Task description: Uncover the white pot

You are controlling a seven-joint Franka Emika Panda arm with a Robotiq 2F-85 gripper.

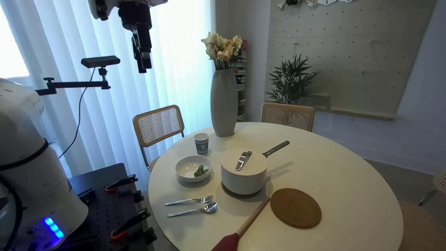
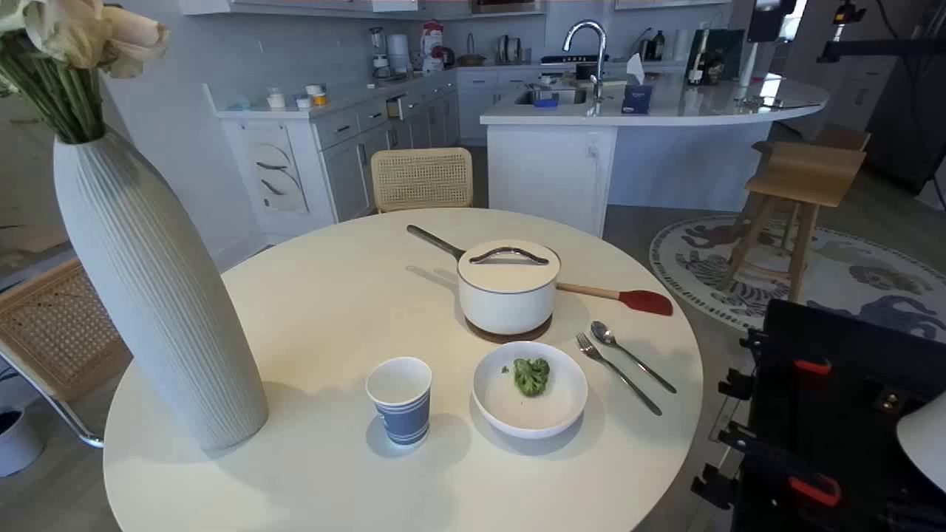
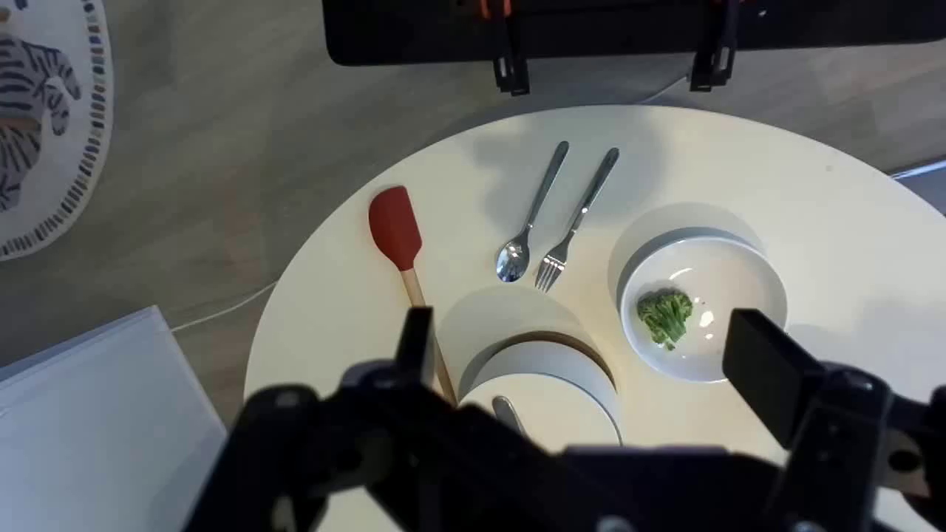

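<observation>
At far left in an exterior view, beyond the left edge of the table (image 1: 352, 195), a white robot arm (image 1: 38, 184); then, high in front of the curtain (image 1: 120, 118), the claw (image 1: 144, 67), pointing down, well above the table. Spread wide in the wrist view, with a broad gap between the fingers (image 3: 761, 362), and holding nothing. Close to the left edge, side by side, a fork (image 1: 197, 200) and, nearer the near edge, a spoon (image 1: 209, 208), both with heads to the right. Just beyond, a white bowl (image 1: 188, 178) with broccoli (image 1: 201, 170) inside, and past that a blue-and-white cup (image 1: 201, 144), upright. Up by the far edge, a tall vase (image 1: 224, 101) of pale flowers (image 1: 223, 47). Toward the near edge again, a red-headed spatula (image 1: 252, 217), lying flat, with its wooden end slanting inward. Near the middle, right of the bowl, the white pot (image 1: 244, 181): upright on a brown mat (image 2: 510, 339), covered by its lid (image 1: 258, 165), metal grip (image 1: 244, 159) on top, and with a long dark handle (image 1: 276, 149) reaching out toward the far edge. Rightmost, just beside the wooden tip of the spatula, a round cork mat (image 1: 295, 208), flat on the table.
</observation>
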